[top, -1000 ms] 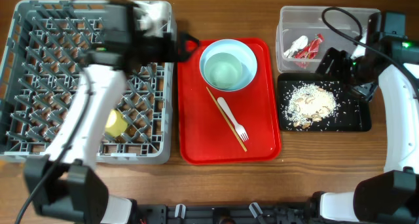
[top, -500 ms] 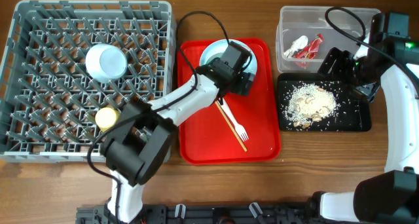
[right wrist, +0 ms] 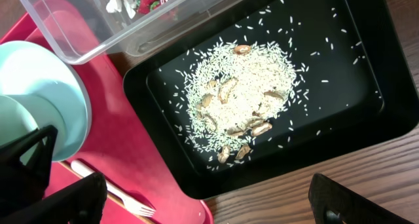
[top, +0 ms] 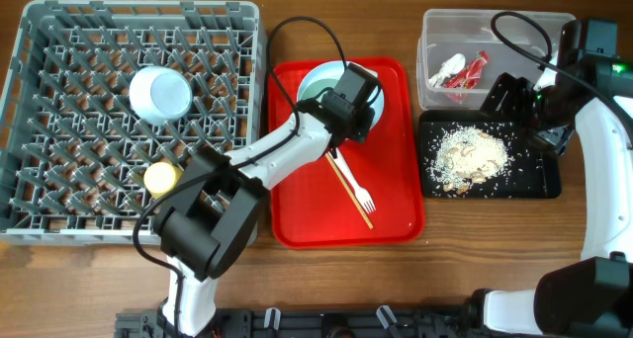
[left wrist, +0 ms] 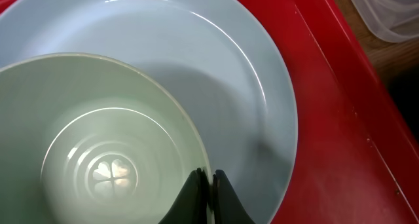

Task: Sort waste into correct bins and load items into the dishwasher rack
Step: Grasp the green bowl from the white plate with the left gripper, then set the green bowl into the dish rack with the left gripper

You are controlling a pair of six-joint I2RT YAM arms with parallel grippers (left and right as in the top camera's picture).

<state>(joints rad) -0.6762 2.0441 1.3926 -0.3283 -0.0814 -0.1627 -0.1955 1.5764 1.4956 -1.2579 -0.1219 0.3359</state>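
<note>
1. Since a second ago the left arm has swung off the dishwasher rack (top: pixel 79 42) and across to the red tray (top: pixel 396 180). The rack now lies well to the left of the left claw (left wrist: pixel 209 185).
2. The red tray sits under the left claw, on the wooden surface (top: pixel 445 269).
3. The right claw (right wrist: pixel 209 201) hangs over the black tray (right wrist: pixel 366 67), its fingers spread wide with nothing between them.
4. The clear tub (top: pixel 435 32) stands just beyond the black tray, on the far side of the right claw.
5. The white plate (left wrist: pixel 216 67) rests on the red tray, directly below the left claw.
6. One pale green bowl (left wrist: pixel 98 132) stands in the plate. The left claw is narrow, pinching this bowl's rim between its fingers.
7. The second bowl (top: pixel 161 93) sits among the rack pegs, well left of the left claw.
8. The yellow cup (top: pixel 162 178) is in the rack too, nearer the robot than that bowl.
9. The white fork (top: pixel 346 170) lies on the red tray, just on the robot's side of the left claw.
10. The chopsticks (top: pixel 364 215) lie alongside the fork, touching or nearly so.
11. The snack wrapper (top: pixel 473 73) and white scrap (top: pixel 450 63) lie in the clear tub, beyond the right claw.
12. The rice crumbs (right wrist: pixel 242 86) are heaped and scattered in the black tray, below the right claw.
</note>
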